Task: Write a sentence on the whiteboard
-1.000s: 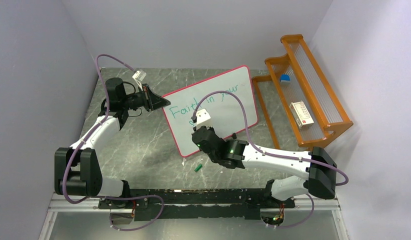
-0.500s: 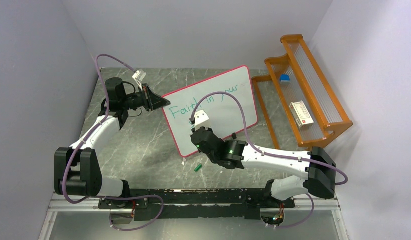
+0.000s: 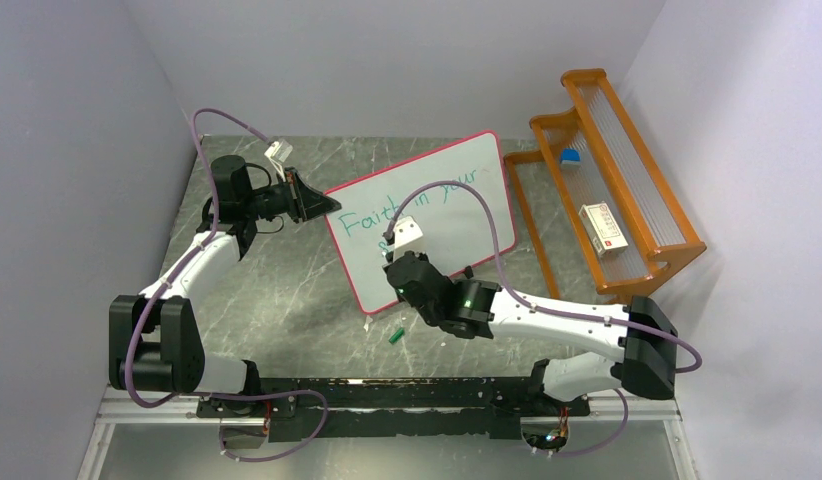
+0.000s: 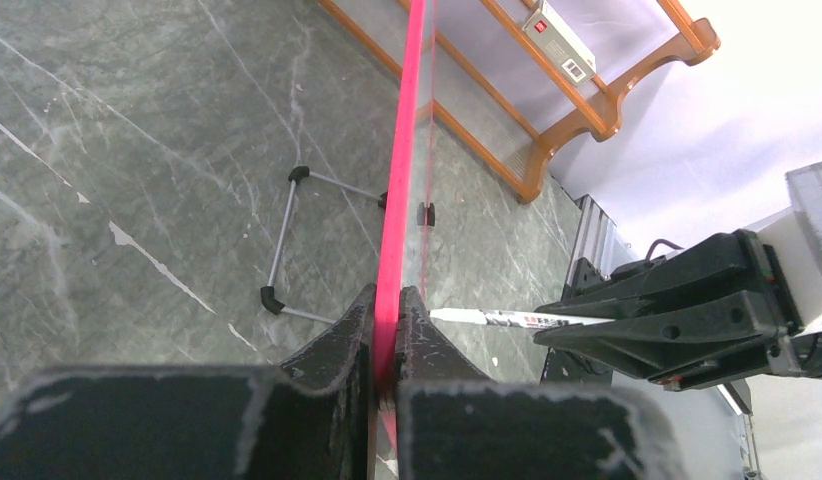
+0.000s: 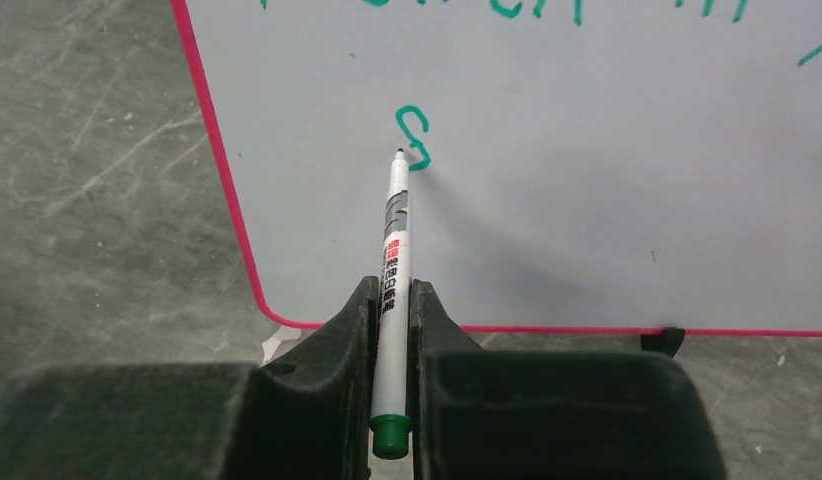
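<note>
Top external: your sentence point(image 3: 367, 220) reads "Faith in your"; only right wrist shows letter S point(image 5: 415, 140). Right gripper point(image 5: 392, 292) clamps marker point(image 5: 396, 225); left gripper point(image 4: 387, 305) pinches whiteboard point(image 4: 402, 150) frame.

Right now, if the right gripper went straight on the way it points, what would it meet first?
The whiteboard: the marker in the right gripper points at its face, tip beside the green s, touching or nearly so.

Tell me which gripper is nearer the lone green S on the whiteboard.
Right. The right gripper holds the marker with its tip at the S; the left gripper clamps the whiteboard edge, farther away.
</note>
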`<state>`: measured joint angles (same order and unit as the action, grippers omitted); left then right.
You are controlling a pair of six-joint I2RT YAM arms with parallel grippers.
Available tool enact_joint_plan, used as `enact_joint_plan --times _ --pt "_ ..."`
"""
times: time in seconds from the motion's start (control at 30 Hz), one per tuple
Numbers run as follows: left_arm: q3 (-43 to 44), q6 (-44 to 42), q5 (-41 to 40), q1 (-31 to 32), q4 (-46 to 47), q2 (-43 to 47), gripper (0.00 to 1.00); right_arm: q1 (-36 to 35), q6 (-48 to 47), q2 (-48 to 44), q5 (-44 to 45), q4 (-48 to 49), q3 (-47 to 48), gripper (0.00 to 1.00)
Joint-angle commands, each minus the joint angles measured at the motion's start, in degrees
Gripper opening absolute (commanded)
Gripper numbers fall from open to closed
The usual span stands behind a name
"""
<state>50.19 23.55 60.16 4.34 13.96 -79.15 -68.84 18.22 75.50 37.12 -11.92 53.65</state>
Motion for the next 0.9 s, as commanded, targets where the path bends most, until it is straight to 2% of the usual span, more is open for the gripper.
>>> enact_joint_plan --times 0.0,0.87 --pt "-0.73 -3.62 -3.12 1.11 -4.46 -1.09 0.05 0.29 -0.38 -3.09 2.99 1.76 -0.25 0.00" --pt "-0.75 -3.87 -3.13 1.11 -4.72 -1.18 0.05 2.94 -0.90 -0.11 1.72 3.39 -0.89 0.00"
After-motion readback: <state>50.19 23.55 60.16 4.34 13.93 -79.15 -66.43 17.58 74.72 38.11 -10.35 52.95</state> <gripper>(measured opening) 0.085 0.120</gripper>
